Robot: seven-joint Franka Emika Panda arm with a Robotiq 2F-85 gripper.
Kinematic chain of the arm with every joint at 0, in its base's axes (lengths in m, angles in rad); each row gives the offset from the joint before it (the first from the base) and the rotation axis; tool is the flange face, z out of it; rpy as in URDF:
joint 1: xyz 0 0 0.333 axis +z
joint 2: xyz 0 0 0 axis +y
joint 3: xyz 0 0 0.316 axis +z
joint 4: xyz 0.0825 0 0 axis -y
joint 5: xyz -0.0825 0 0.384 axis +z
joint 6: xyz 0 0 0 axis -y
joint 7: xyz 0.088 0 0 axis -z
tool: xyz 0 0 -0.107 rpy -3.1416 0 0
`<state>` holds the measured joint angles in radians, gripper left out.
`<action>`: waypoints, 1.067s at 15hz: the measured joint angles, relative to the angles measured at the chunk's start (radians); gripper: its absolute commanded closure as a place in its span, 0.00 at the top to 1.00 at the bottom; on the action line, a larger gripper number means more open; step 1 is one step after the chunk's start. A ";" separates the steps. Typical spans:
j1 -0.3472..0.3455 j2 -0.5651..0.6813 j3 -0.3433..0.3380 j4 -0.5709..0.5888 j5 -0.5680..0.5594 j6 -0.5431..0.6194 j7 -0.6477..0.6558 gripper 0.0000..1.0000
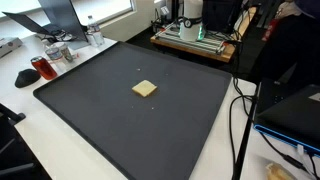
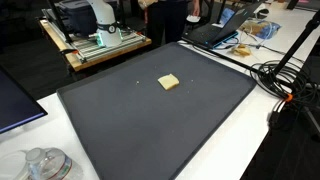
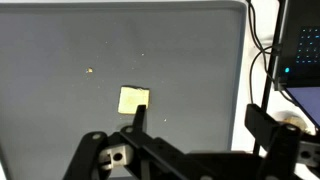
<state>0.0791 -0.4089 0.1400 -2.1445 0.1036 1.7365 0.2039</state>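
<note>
Block (image 3: 133, 99), tan and square, on matte mat (image 3: 55, 60)

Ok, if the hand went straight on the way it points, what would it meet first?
Most likely the dark mat. In the wrist view the open hand faces it, with the small tan square by one fingertip, off the middle of the gap. Depth is unclear.

Small tan square piece (image 1: 145, 89) lies flat near the dark mat's (image 1: 90, 110) middle
</note>
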 measured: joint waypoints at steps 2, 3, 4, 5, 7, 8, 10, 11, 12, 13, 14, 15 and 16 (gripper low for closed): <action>0.000 0.000 0.000 0.000 0.000 0.000 0.000 1.00; 0.000 0.000 0.000 0.000 0.000 0.000 0.000 1.00; 0.000 0.000 0.000 0.000 0.000 0.000 0.000 1.00; 0.000 0.000 0.000 0.000 0.000 0.000 0.000 1.00; 0.000 0.000 0.000 0.000 0.000 0.000 0.000 1.00; 0.000 0.000 0.001 0.000 0.000 0.000 -0.002 1.00; 0.005 0.000 0.013 0.000 -0.001 0.000 -0.007 1.00; 0.013 0.000 0.022 0.000 0.000 0.000 -0.009 1.00; 0.027 0.000 0.032 0.000 0.003 -0.001 -0.012 1.00; 0.044 -0.001 0.041 0.000 0.009 -0.005 -0.016 1.00; 0.064 -0.002 0.049 0.000 0.020 -0.010 -0.021 1.00; 0.083 -0.004 0.055 0.000 0.033 -0.016 -0.029 1.00; 0.100 -0.005 0.060 0.000 0.048 -0.024 -0.039 1.00</action>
<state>0.1795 -0.4142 0.2004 -2.1449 0.1515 1.7121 0.1650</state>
